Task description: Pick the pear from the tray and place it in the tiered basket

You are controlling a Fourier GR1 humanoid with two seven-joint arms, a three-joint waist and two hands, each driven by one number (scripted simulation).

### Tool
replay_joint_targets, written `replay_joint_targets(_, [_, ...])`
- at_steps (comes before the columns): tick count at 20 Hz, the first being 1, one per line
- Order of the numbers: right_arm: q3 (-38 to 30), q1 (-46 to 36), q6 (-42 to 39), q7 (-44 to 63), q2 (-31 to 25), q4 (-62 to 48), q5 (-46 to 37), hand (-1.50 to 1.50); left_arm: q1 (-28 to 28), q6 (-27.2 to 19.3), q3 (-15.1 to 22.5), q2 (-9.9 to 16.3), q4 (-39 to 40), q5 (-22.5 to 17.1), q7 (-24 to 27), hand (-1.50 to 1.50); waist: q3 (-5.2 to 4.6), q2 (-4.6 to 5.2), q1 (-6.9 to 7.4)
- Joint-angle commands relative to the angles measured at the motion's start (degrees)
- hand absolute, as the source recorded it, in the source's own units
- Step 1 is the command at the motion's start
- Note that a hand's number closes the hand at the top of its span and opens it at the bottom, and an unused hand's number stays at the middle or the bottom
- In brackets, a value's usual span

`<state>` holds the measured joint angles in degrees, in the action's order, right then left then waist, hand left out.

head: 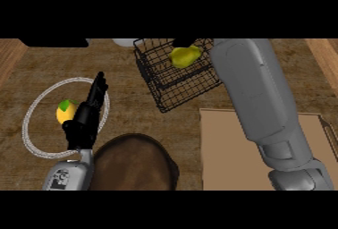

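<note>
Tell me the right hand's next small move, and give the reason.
Probably lower it a little and open the fingers. The yellow-green pear is already over the black wire tiered basket, with the black right hand mostly hidden behind it, seemingly curled on it. The flat tan tray is behind the arm; the left hand rests aside.

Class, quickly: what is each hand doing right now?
Left hand: open, fingers straight, holding nothing.
Right hand: over the basket at the pear; cannot tell whether it grips.
</note>
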<state>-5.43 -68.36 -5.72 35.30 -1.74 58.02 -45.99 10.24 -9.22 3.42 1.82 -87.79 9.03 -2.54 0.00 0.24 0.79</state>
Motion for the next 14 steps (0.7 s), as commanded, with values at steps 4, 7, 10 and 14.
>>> replay_joint_targets(4, [-7.12,4.24,6.18,1.83,-4.35,6.25,2.78,-1.50,1.44,-0.67,-0.58,0.24,1.30,0.86,0.17,0.00,0.01,-0.34,-1.44])
replay_joint_targets(7, [-11.54,4.76,3.55,5.30,-7.79,9.58,6.40,-1.50,-1.46,-0.70,-0.43,-0.06,-1.33,0.21,0.20,0.00,0.02,-0.51,-1.38])
replay_joint_targets(10, [-16.37,10.89,1.88,5.23,-10.32,15.20,11.42,-1.50,-4.91,0.01,0.52,-0.03,-1.52,0.23,1.90,0.00,0.05,-0.76,-2.08])
replay_joint_targets(14, [-21.49,20.43,-5.05,0.75,-15.23,23.33,19.71,-1.50,-3.10,-0.45,-1.08,0.07,0.14,-0.29,1.82,0.00,0.04,-0.68,-2.68])
